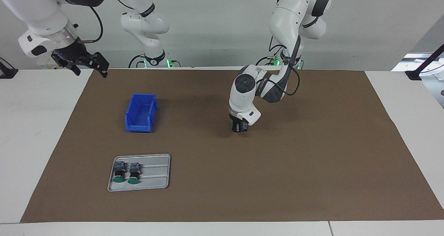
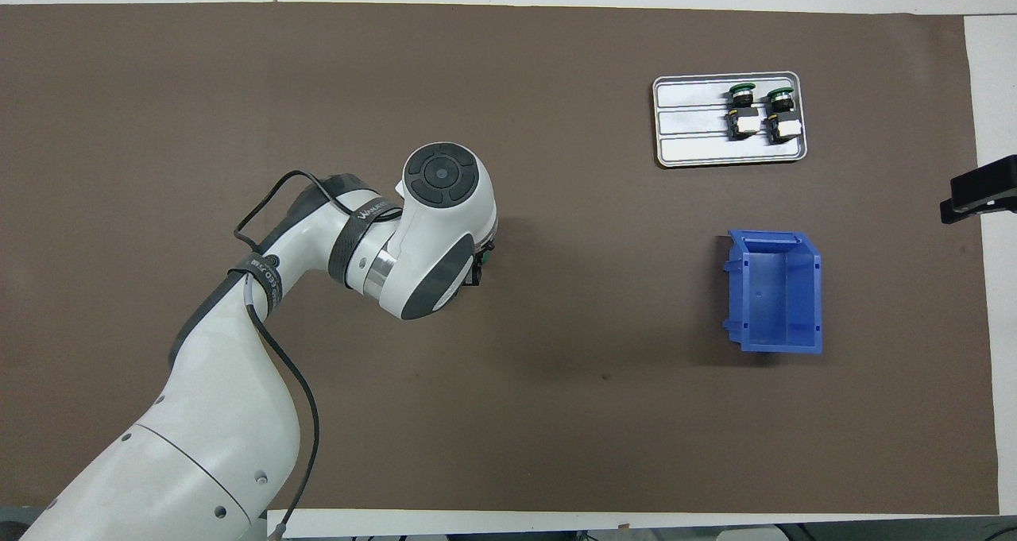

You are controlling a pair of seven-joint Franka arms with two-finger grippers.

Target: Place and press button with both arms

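Now, left gripper [image 1: 240, 127]: my fingers around a button [image 1: 239, 127] low over the mat [image 1: 312, 159]; firmness unclear.
Risk: it tips beneath me if seated crooked.
Right gripper [image 1: 88, 64]: waits, spread wide, holding nothing.

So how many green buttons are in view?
3: two buttons lie side by side on the grey tray; a third sits in the left claw, mostly hidden.

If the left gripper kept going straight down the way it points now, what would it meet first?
The left gripper points straight down with a button between its fingers. Below it lies only the brown mat, apparently very close; that comes first, probably button before fingertips.
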